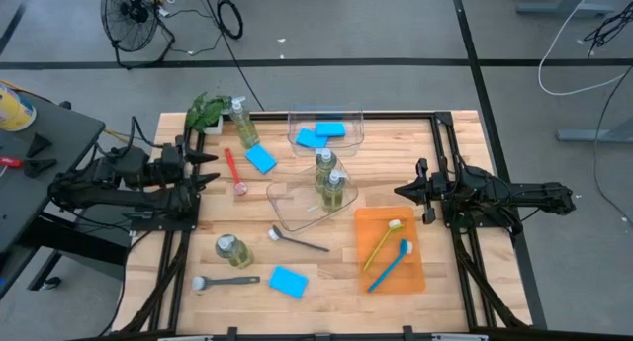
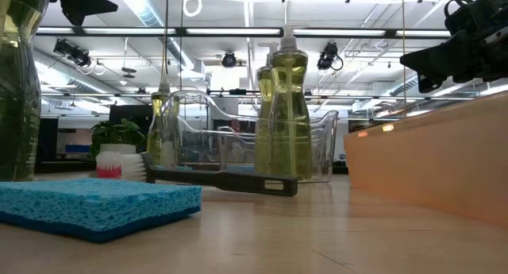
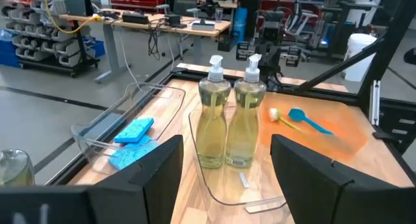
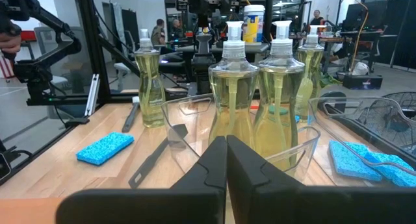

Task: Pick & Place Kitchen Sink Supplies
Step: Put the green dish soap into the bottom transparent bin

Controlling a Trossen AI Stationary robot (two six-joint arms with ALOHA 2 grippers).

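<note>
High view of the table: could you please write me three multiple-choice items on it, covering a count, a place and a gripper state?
1. How many blue sponges lie in the rear clear bin? A one; B two; C four.
2. Where do the yellow-green brush and the blue brush lie? A on the orange tray; B in that bin; C on bare wood.
3. The right gripper is: A wide open; B shut, empty; C shut on a sponge.
Answers: B, two sponges show inside; A, both rest on the tray; B, its fingers meet with nothing between.
</note>
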